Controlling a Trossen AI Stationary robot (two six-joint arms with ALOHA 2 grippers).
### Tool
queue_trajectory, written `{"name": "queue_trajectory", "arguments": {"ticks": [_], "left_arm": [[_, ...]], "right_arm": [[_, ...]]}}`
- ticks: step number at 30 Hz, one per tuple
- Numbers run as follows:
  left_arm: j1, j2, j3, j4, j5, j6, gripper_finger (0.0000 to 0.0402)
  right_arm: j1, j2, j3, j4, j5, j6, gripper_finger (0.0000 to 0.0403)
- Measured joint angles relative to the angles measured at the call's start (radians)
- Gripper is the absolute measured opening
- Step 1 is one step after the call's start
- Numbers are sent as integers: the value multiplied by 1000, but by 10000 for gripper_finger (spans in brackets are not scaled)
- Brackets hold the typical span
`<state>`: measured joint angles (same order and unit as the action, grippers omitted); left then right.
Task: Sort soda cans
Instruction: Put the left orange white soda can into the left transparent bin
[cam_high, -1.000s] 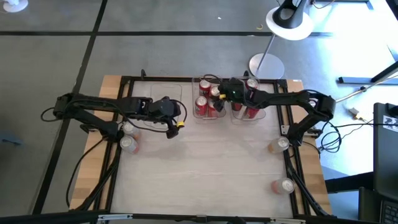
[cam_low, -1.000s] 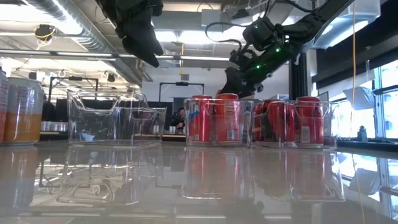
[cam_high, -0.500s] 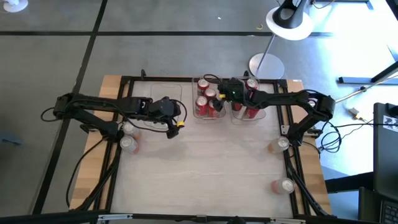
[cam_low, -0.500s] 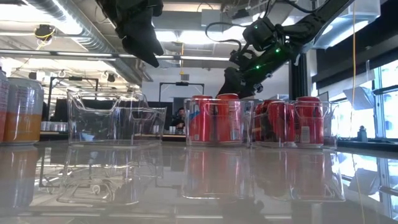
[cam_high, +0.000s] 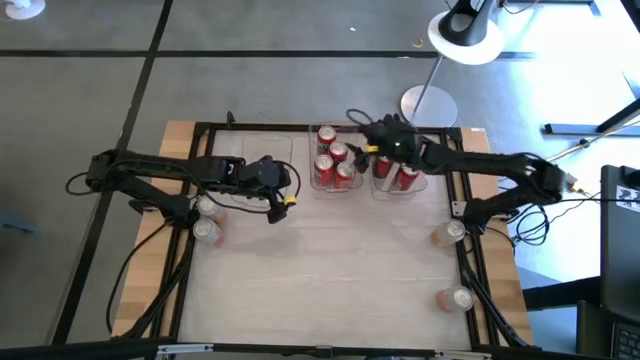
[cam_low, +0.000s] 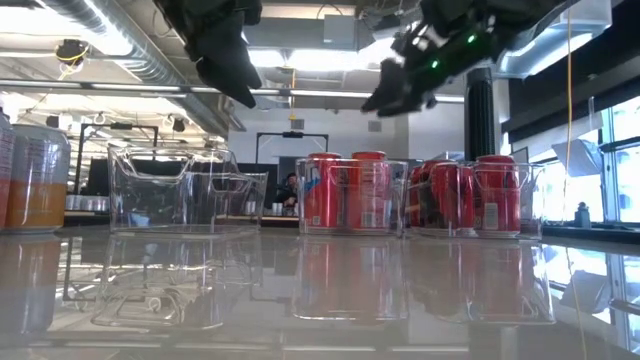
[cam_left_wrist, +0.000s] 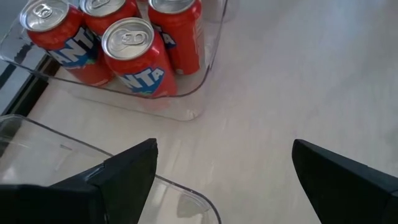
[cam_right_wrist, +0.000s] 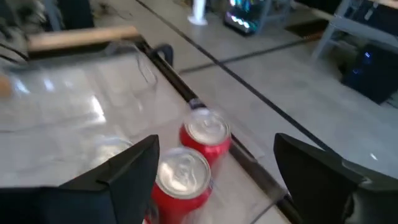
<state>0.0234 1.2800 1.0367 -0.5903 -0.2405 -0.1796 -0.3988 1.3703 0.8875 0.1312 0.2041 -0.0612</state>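
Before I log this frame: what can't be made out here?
- Left clear plastic bin: high view hides its near part under the left gripper.
- Pale cans on the table's sides: markings too small.
- Orange-banded can: cut by the low view's edge.
- Red cans: right wrist view blurred.

Three clear plastic bins (cam_low: 186, 190) in a row — white lamp (cam_high: 466, 35) beyond the table (cam_high: 330, 265).

Grey tiled floor (cam_high: 90, 90) crossed by dark seams; white round-based lamp (cam_high: 465, 35) beyond the table's far edge; exposed ceiling ducts (cam_low: 110, 45), strip lights, bright windows (cam_low: 620, 150) at right.
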Motion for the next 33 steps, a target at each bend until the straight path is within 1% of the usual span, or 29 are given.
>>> {"name": "queue_trajectory", "arguments": {"ticks": [2,5,9,11,14,17,21,26,30,33], "left_arm": [[-4,0,0,-1,0,4,356],[-4,0,0,-1,0,-1,356],[-6,0,0,-18,0,-41,356],[-6,-5,0,-58,0,-63,356],[-6,-23,25,-182,0,-111,356],[-6,-52,66,-321,-4,-179,356],[1,-103,110,-525,-6,-292,356],[12,-160,113,-786,-10,-421,356],[11,-184,113,-922,-23,-474,356],[11,-200,112,-988,-25,-520,356]], "right_arm": [[0,-46,0,-13,-42,3,312],[0,-96,1,-45,-137,46,311],[2,-108,1,-95,-296,120,310],[22,-106,1,-124,-336,135,310],[70,-102,1,-157,-318,134,310],[123,-96,1,-139,-263,114,310],[167,-83,1,-117,-211,81,310],[171,-55,1,-119,-196,82,310],[171,-23,1,-107,-196,82,310],[171,4,1,-88,-196,83,310]]}}
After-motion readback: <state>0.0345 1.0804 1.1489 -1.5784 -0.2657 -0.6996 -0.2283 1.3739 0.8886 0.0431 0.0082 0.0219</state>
